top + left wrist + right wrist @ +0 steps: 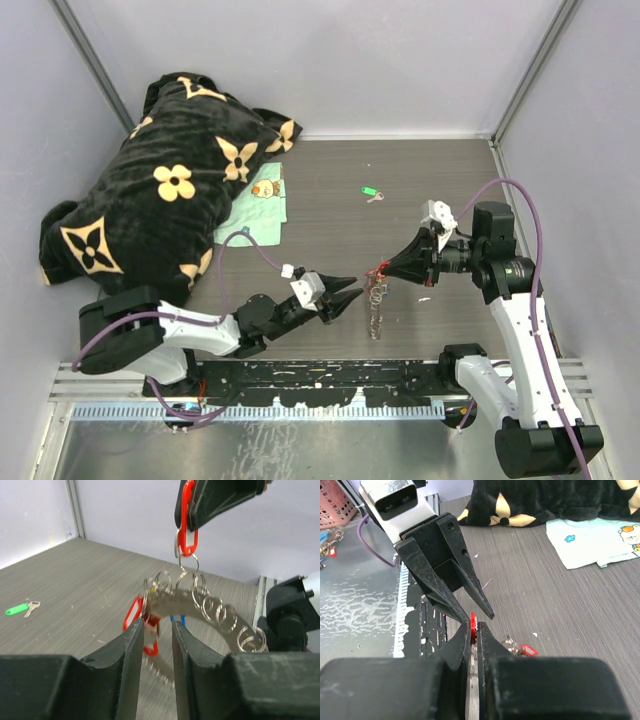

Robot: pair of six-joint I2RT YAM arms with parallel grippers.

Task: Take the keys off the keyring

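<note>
Right hand [384,268] clamps red tag [188,540]; keyring [167,604] dangles below; left hand [352,288] parted beside.

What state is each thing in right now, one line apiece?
left tool: open, gripping nothing
right tool: shut on red tag
red tag: pinched, upright
keyring: hanging from red tag, tagged keys attached
green-tagged key: off the ring, flat on table
blanket: crumpled heap
cloth: flat, partly under blanket
</note>
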